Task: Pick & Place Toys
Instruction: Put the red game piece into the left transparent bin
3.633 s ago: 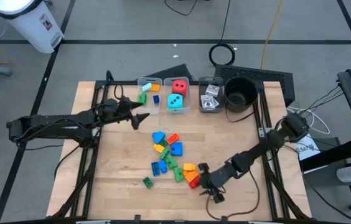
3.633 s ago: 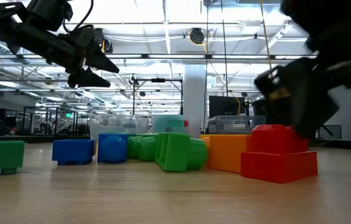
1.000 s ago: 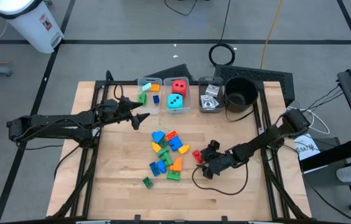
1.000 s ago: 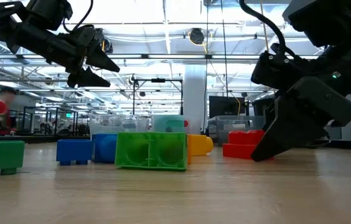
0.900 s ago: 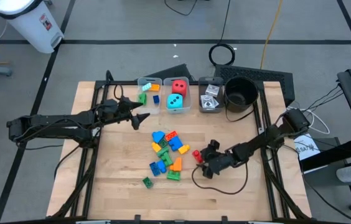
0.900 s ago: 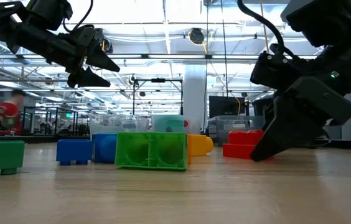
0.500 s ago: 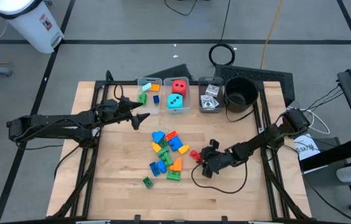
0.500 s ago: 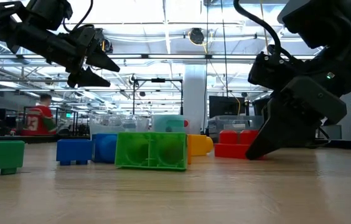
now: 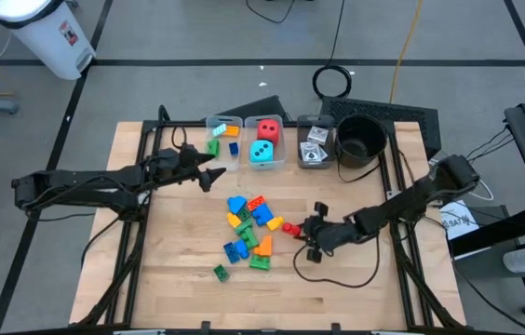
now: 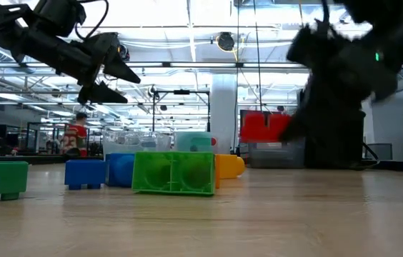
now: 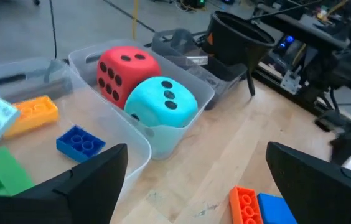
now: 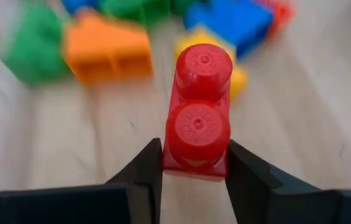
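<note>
Red two-stud plastic brick (image 12: 197, 121), clenched low in right end effector (image 12: 194, 171) and lifted off the wooden counter (image 9: 356, 288), risks pivoting loose; left end effector (image 11: 194, 171) released.

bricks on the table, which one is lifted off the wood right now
The red brick, pinched in the right gripper and raised above the table; every other brick rests on the wood.

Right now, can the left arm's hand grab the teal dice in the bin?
Probably yes. The left hand is open beside the bins, and the teal die sits uncovered next to the red die with nothing above it.
</note>
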You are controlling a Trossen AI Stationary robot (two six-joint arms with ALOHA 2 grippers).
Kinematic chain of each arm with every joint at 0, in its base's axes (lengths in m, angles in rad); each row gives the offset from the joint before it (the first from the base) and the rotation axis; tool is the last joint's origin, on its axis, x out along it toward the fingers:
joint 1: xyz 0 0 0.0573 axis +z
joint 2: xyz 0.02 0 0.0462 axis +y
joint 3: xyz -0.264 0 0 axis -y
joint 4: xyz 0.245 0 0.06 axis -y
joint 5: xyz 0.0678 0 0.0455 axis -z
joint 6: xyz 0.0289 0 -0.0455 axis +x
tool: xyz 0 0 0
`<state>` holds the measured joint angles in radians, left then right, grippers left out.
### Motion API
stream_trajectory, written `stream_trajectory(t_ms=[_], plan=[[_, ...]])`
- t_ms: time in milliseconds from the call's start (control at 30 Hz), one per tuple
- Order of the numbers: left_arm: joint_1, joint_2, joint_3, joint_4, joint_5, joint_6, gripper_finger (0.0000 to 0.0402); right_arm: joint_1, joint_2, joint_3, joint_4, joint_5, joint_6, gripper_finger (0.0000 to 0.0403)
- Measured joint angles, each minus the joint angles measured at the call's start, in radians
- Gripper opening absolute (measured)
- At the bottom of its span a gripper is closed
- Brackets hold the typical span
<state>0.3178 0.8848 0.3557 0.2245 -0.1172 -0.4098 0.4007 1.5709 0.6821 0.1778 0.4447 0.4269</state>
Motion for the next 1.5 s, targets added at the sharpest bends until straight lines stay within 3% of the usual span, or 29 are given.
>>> stream_trajectory(t_ms=[133,233,400,500,700,900,1333,1500], plan=[[-0.001,0.083,0.0,0.06,0.019,-0.021,0.0386,-0.027,-0.094,0.001,0.034,-0.004,-0.08,0.0113],[-0.008,0.178,0.0,0.148,0.107,-0.022,0.0382,-0.069,-0.151,0.001,0.082,-0.004,-0.166,0.0112],[-0.061,0.337,0.006,0.503,0.336,0.017,0.0373,-0.159,-0.189,0.001,0.176,-0.083,-0.23,0.011],[-0.128,0.424,0.03,0.635,0.378,0.072,0.0367,-0.197,-0.188,0.002,0.214,-0.169,-0.231,0.0113],[-0.266,0.585,0.117,0.638,0.379,0.242,0.0358,-0.195,-0.178,0.002,0.214,-0.212,-0.234,0.011],[-0.332,0.726,0.249,0.639,0.377,0.349,0.0346,-0.175,-0.179,0.003,0.221,-0.212,-0.261,0.0113],[-0.346,0.849,0.421,0.531,0.313,0.303,0.0328,-0.163,-0.179,0.003,0.231,-0.211,-0.291,0.0115],[-0.345,0.849,0.423,0.54,0.3,0.304,0.0264,-0.163,-0.179,0.003,0.23,-0.211,-0.291,0.0111]])
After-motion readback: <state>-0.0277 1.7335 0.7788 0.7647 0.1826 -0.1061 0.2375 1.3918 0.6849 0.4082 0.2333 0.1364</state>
